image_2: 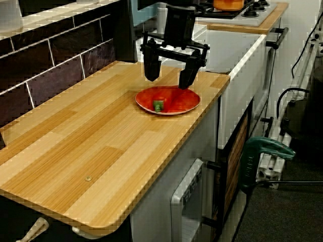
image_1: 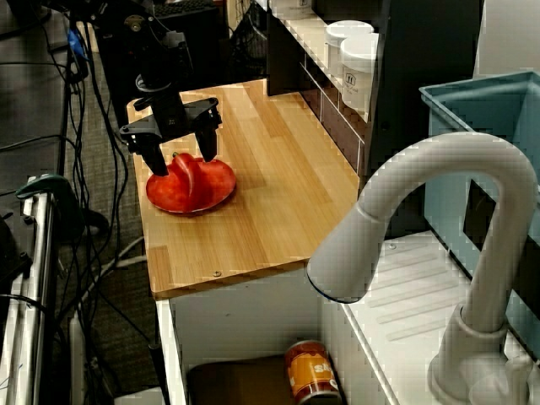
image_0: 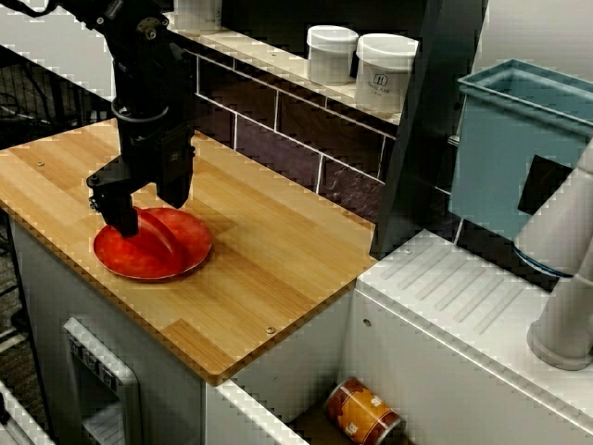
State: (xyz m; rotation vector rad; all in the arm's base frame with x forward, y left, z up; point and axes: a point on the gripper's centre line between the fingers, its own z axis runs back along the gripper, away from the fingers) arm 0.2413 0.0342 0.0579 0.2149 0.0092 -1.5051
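A red pepper with a green stem lies on a red plate on the wooden counter. My black gripper stands open right over the pepper. One finger is on each side of it and the tips are down near the plate. In the view past the faucet the gripper straddles the pepper on the plate. In the view from the counter's end the gripper hangs just above the plate, with nothing pinched between the fingers.
Two white jars stand on the tiled ledge behind the counter. A teal bin and a white faucet are by the sink, and a can lies in the sink. A green clamp sits beside the counter front.
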